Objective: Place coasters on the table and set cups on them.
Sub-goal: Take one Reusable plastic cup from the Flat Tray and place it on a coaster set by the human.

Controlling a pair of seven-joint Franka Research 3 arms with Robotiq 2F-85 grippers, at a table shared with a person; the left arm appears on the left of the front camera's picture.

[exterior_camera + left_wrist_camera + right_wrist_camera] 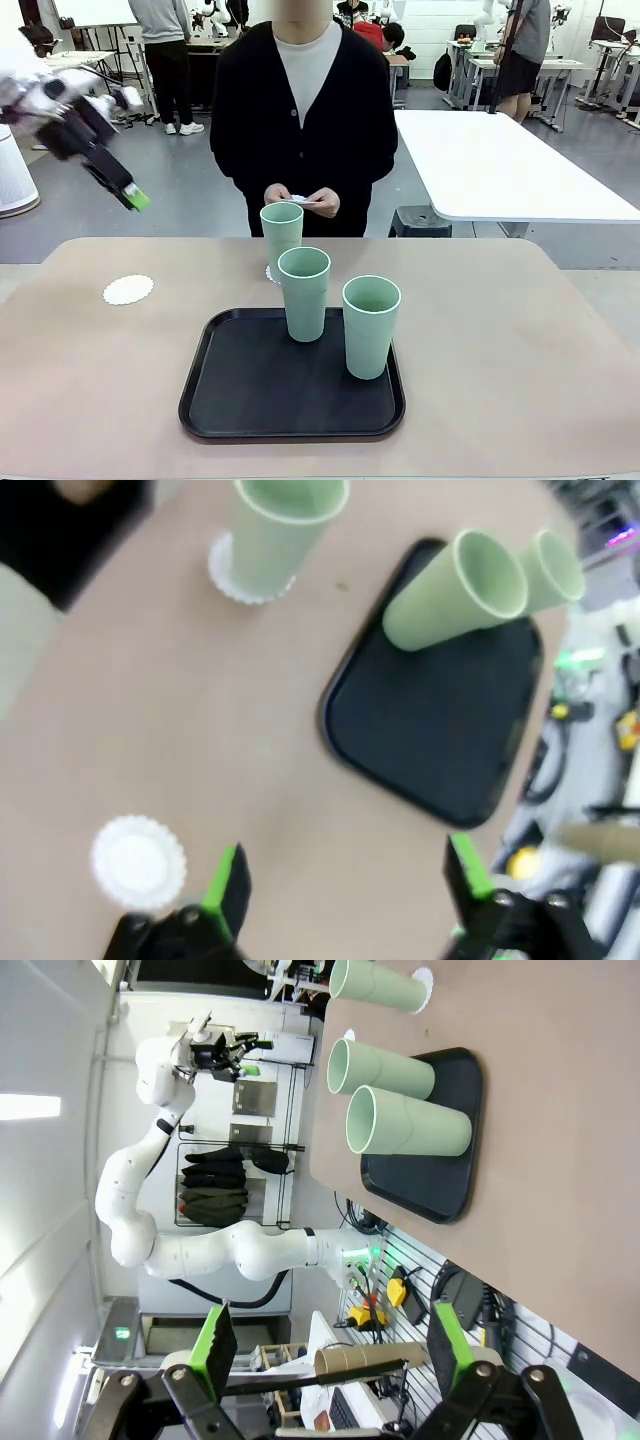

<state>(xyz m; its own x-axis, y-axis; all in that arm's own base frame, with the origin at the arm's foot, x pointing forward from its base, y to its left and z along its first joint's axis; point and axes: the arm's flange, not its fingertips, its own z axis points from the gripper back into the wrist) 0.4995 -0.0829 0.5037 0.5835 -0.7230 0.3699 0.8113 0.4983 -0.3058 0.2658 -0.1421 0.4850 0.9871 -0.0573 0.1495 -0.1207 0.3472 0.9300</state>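
Note:
One coaster (128,290) lies bare on the table (520,340) at the left; it also lies below my left gripper's fingers (138,858). A cup (281,235) stands on a second coaster (270,272) behind the tray, also seen from the left wrist as cup (285,520) on coaster (232,575). Two more cups (304,292) (371,325) stand on the black tray (250,390). The person's hands hold a white disc (303,200). My left gripper (133,197) (345,880) hangs open and empty above the table's left side. My right gripper (332,1345) is open, empty, off the table.
A white table (510,165) stands behind at the right. The person stands at the far edge, opposite the tray. The right wrist view shows the three cups (380,1068), the tray (440,1175) and my left arm (200,1050) farther off.

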